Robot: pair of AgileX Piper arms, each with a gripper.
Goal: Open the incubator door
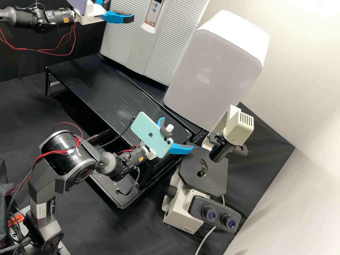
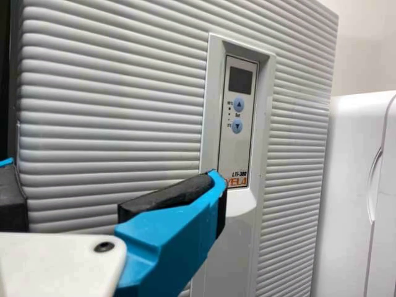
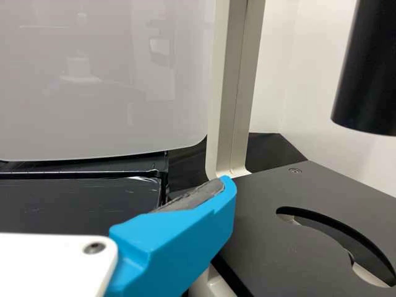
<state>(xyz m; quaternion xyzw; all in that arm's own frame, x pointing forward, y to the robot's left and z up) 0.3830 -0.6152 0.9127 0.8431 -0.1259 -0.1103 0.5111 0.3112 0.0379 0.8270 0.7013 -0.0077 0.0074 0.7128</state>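
Observation:
The incubator (image 1: 170, 46) stands upright at the top of the high view, its ridged front door closed. My left gripper (image 1: 119, 10) is at its upper left, with fingers apart and nothing between them. In the left wrist view the ridged door (image 2: 111, 99) lies beyond my left gripper (image 2: 114, 176); one fingertip overlaps the bottom of the control panel (image 2: 238, 124). Whether it touches cannot be told. My right gripper (image 1: 177, 134) is open over the bench's right end, beside the microscope. A small white piece (image 1: 170, 128) shows at its upper finger. In its wrist view my right gripper (image 3: 114, 192) shows one finger.
A white rounded cabinet (image 1: 216, 67) stands right of the incubator. The microscope, with its black stage (image 1: 216, 179), stands in front of that cabinet. The black raised shelf (image 1: 88, 81) runs before the incubator. Phones ride on both arms, and loose red wires hang from them.

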